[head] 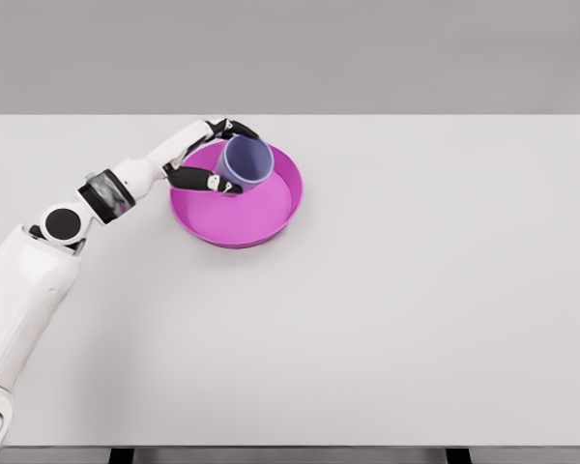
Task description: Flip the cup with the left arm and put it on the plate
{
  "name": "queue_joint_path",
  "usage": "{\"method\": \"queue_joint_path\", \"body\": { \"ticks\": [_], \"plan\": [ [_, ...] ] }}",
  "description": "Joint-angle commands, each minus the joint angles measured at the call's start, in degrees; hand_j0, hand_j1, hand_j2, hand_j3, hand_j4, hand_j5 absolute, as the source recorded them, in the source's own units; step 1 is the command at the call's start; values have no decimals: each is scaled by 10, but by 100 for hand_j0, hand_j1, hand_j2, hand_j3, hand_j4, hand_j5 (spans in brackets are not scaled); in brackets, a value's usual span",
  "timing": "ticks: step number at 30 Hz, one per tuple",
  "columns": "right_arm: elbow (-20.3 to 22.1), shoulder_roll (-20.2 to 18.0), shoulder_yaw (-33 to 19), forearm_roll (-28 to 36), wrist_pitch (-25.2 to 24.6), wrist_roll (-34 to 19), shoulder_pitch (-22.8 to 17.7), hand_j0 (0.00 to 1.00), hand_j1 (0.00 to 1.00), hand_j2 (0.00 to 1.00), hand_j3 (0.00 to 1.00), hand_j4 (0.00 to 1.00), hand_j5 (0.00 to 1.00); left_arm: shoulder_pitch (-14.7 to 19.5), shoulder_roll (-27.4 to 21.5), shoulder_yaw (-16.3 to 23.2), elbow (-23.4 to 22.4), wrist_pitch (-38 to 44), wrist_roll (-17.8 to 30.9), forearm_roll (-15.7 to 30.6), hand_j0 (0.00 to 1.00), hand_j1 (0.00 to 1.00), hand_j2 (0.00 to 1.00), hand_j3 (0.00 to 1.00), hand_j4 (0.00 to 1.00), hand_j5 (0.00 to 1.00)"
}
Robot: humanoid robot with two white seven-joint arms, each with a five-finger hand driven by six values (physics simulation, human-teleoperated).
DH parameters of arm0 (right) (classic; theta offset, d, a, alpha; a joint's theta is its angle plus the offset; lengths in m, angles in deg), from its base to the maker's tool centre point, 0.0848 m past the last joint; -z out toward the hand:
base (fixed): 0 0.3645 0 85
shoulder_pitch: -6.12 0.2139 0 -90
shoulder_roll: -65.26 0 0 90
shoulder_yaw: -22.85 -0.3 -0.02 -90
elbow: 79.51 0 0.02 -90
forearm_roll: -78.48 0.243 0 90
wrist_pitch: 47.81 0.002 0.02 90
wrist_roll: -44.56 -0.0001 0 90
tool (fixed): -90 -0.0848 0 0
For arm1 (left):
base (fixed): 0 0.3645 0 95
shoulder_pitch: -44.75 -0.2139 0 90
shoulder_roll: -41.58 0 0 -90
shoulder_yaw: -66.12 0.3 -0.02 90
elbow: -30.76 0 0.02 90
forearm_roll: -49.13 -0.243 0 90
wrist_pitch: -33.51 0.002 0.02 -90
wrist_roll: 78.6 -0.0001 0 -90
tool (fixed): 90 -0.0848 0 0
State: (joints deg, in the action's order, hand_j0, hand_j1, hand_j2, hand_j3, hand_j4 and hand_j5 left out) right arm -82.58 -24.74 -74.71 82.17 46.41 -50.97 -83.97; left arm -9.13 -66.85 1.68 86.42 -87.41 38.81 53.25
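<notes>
Head view: left hand (216, 155) curled around small lavender plastic cup (247, 161), mouth tilted toward camera, held over back part of round magenta plate (271, 217) on white table (416, 290). Contact with plate floor unclear. Risk if released tilted: tipping, rolling onto rim. Right arm absent.

Lavender cup (247, 160) (mouth up) over magenta plate (261, 215).
</notes>
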Motion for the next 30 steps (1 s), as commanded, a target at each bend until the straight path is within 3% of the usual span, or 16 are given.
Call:
{"method": "queue_joint_path", "body": {
  "ticks": [1, 30],
  "plan": [
    [0, 0, 0, 0, 0, 0, 0, 100, 100, 100, 100, 100, 100, 0, 2, -1, 1, 2, 0, 21, 68, 68, 68, 68, 68, 68],
    [0, 0, 0, 0, 0, 0, 0, 100, 100, 100, 100, 100, 100, -15, 34, -2, -7, 51, -1, 70, 70, 70, 70, 70, 70, 70]
  ]
}}
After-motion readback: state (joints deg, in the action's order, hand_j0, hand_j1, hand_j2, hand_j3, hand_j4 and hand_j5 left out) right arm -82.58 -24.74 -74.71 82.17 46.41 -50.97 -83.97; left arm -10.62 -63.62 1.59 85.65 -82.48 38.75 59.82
